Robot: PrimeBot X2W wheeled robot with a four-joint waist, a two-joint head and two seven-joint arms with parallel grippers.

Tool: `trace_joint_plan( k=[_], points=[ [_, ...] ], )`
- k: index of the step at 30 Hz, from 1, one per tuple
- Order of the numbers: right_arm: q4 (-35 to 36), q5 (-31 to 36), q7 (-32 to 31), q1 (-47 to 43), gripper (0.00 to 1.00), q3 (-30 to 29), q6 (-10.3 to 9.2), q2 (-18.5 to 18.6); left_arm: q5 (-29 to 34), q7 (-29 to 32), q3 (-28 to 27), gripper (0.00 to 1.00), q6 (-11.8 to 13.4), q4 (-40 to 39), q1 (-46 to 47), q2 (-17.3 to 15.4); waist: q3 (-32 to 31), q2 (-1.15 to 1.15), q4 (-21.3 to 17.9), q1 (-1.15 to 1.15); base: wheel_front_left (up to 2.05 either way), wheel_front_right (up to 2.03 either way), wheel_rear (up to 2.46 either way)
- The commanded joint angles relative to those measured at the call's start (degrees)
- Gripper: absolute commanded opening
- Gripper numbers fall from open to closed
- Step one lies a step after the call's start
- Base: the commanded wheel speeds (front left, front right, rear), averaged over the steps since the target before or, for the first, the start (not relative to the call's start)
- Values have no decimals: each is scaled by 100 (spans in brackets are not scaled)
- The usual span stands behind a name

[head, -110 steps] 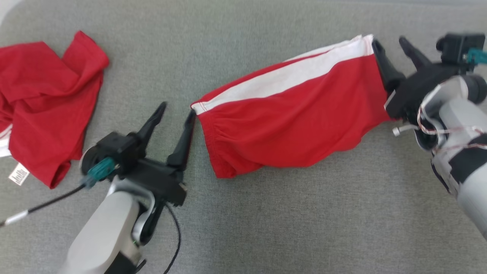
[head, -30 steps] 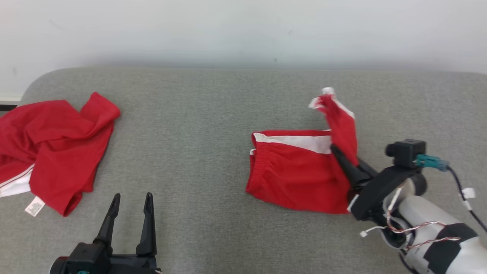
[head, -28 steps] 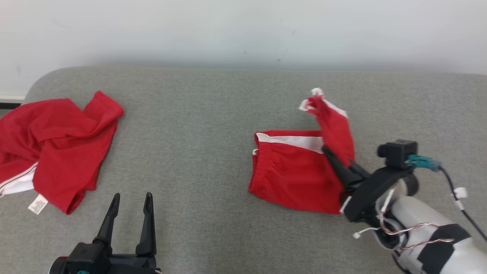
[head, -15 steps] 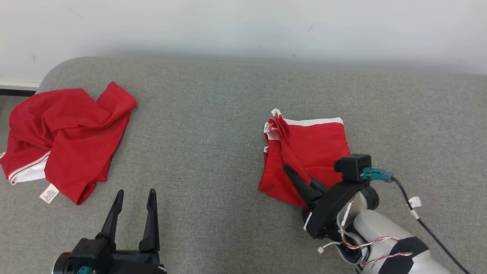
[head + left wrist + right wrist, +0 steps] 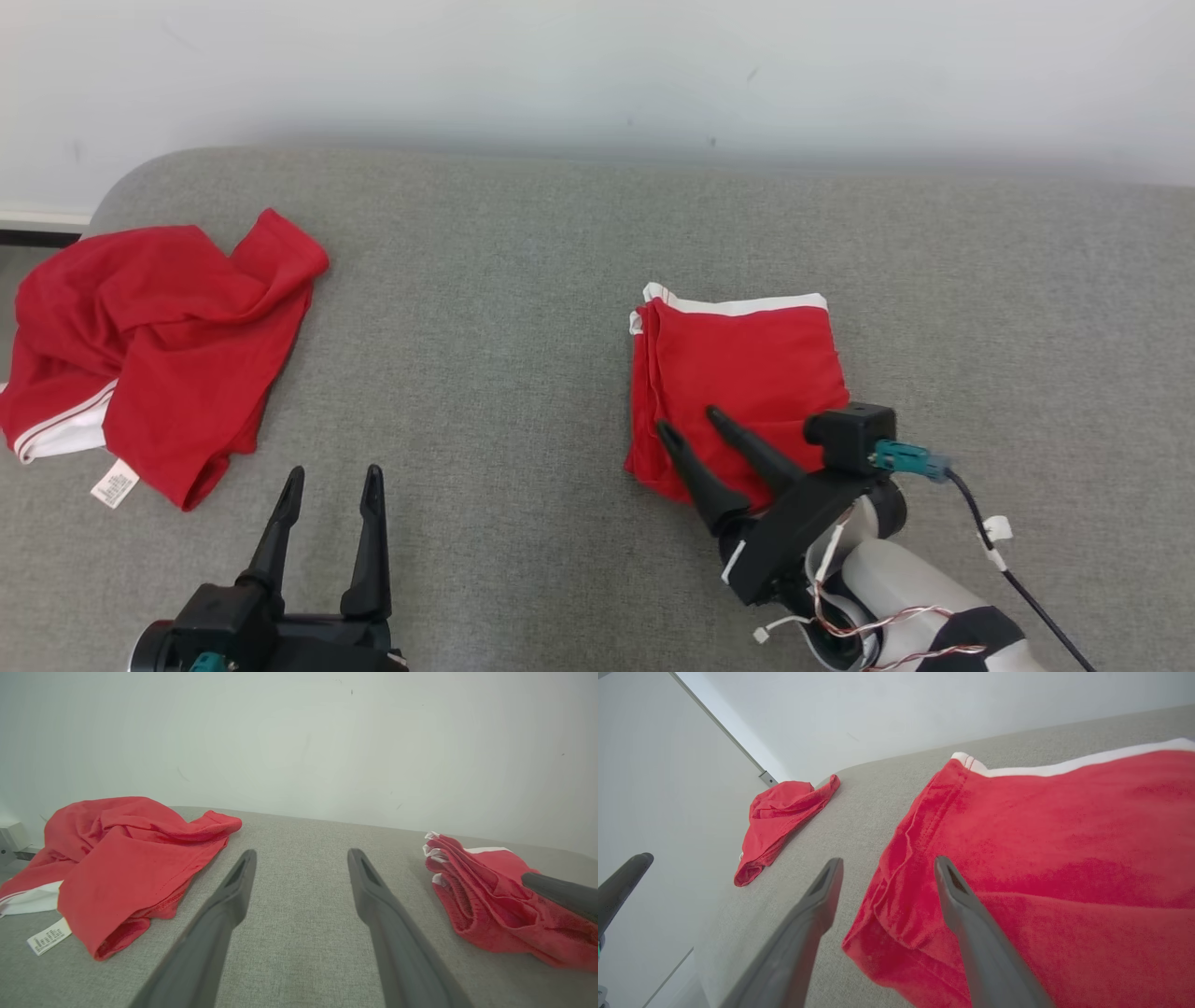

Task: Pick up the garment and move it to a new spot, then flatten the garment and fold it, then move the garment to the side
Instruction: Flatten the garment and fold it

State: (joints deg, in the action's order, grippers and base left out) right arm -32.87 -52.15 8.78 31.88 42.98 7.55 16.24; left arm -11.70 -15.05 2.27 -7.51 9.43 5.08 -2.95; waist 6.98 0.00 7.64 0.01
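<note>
The garment [image 5: 747, 373], red shorts with a white stripe, lies folded into a compact rectangle on the grey cushion, right of centre. My right gripper [image 5: 689, 420] is open just over its near left corner, one finger above the cloth and one above the cushion beside the edge, holding nothing. The right wrist view shows the right gripper [image 5: 888, 861] straddling the garment's [image 5: 1064, 849] folded left edge. My left gripper [image 5: 335, 471] stands open and empty near the front left. From the left wrist, the left gripper [image 5: 302, 854] points over bare cushion, with the garment [image 5: 481, 891] off to the right.
A second red garment [image 5: 159, 336] with a white label lies crumpled at the cushion's far left end, also seen as a red heap [image 5: 121, 858]. The grey cushion [image 5: 504, 280] runs along a white wall [image 5: 597, 65]. Its left end is rounded.
My right gripper carried the garment's raised end leftward over the rest, laying it down folded, then opened and let go. The left gripper moved back and rose a little. The head camera tilted up markedly.
</note>
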Motion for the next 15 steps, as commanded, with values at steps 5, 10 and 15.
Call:
trace_joint_plan(
  k=[5, 10, 15],
  points=[
    [276, 176, 378, -173, 100, -274, -14, 244, 69, -19, -54, 100, 10, -25, -117, 9, -100, 0, -109, -1, 0, 0, 0],
    [508, 398, 594, -384, 100, -903, -14, 422, 158, -19, -79, 100, 10, -63, -166, 8, -115, 0, -180, -1, 0, 0, 0],
    [648, 753, 639, -665, 80, -1607, -14, 497, 264, -19, -110, 100, 10, -84, -198, 9, -112, 0, -214, -1, 0, 0, 0]
  ],
)
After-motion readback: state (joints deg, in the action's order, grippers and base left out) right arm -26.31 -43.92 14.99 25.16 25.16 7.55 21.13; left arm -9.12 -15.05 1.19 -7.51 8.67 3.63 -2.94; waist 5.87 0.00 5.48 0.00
